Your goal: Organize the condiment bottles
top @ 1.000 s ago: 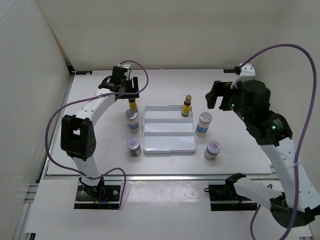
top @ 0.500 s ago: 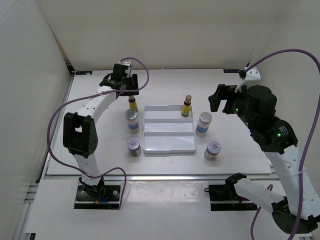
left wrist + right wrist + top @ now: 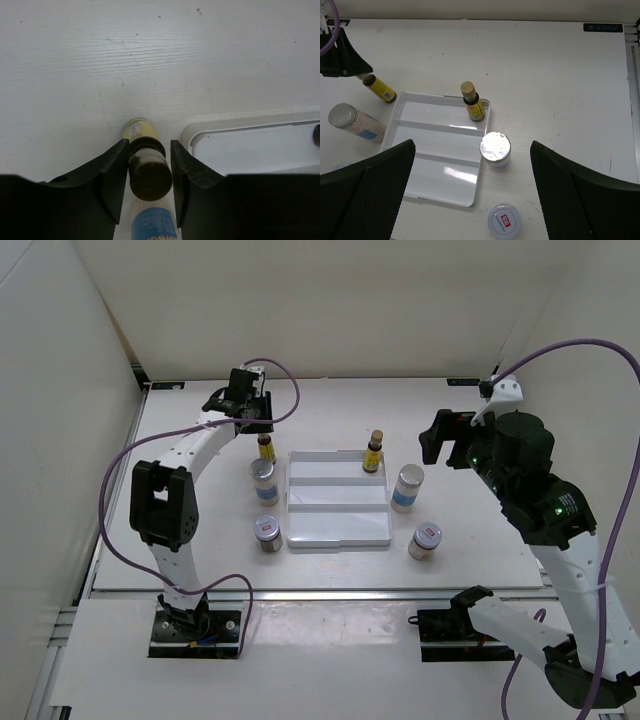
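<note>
White tabletop [image 3: 150,50] is bearing a probably light, slick amber bottle [image 3: 141,132], the left gripper [image 3: 150,152] pinching its capped neck, right gripper [image 3: 472,144] gaping.

L amber [image 3: 265,447] by tray [image 3: 335,528], R amber [image 3: 374,453] in its far slot; L white [image 3: 263,481], R white [image 3: 407,487], L red [image 3: 267,533], R red [image 3: 426,540] flank it; all upright.

The left pincer [image 3: 149,150] narrowed its jaws until both fingers [image 3: 112,175] lay against the dark cap of the amber-yellow bottle [image 3: 140,131], which stood off the 10 o'clock corner of the tray [image 3: 210,131]. The left wrist drew slightly toward 12 o'clock, so from above more of that bottle showed. The right arm [image 3: 520,465] shifted a little toward 4 o'clock.
</note>
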Robot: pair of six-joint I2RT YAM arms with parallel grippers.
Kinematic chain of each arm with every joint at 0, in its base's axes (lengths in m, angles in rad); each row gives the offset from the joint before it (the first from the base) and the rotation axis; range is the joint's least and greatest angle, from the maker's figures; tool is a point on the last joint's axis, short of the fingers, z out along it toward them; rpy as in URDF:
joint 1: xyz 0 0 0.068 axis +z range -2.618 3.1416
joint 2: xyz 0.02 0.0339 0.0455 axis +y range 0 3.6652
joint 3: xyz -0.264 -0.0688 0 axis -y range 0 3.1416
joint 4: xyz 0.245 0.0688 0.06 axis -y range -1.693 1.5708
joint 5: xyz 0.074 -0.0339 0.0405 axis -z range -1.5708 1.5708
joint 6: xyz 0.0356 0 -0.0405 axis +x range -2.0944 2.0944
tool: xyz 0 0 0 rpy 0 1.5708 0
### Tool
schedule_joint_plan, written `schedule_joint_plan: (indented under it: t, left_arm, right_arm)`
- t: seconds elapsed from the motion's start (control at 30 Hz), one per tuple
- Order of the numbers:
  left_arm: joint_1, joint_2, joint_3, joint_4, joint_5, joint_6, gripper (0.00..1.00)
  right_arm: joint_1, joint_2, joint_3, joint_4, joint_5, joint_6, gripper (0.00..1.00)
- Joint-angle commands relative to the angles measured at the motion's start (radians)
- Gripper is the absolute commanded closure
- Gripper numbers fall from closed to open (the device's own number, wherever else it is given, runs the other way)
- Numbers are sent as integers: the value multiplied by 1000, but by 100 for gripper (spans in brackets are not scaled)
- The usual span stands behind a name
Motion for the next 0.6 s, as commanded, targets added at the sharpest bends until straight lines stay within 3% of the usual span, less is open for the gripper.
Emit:
schedule_joint_plan:
  t: [0.0,0.2,0.4,0.57]
  left_arm:
    - [-3,-8,37,-31,6,13,53]
    - [-3,-54,97,-85,-24,32,89]
    - [-25,-161,192,-111,-36,32,89]
    - [-104,-204,235,-111,-35,32,89]
  right_arm:
    - [0,-27,0,-1,25,-19,1]
    - [0,-36,-11,-10,46,-28,1]
    - [0,-47,-31,-10,46,-19,1]
    - [0,-65,-63,-10,46,-10,1]
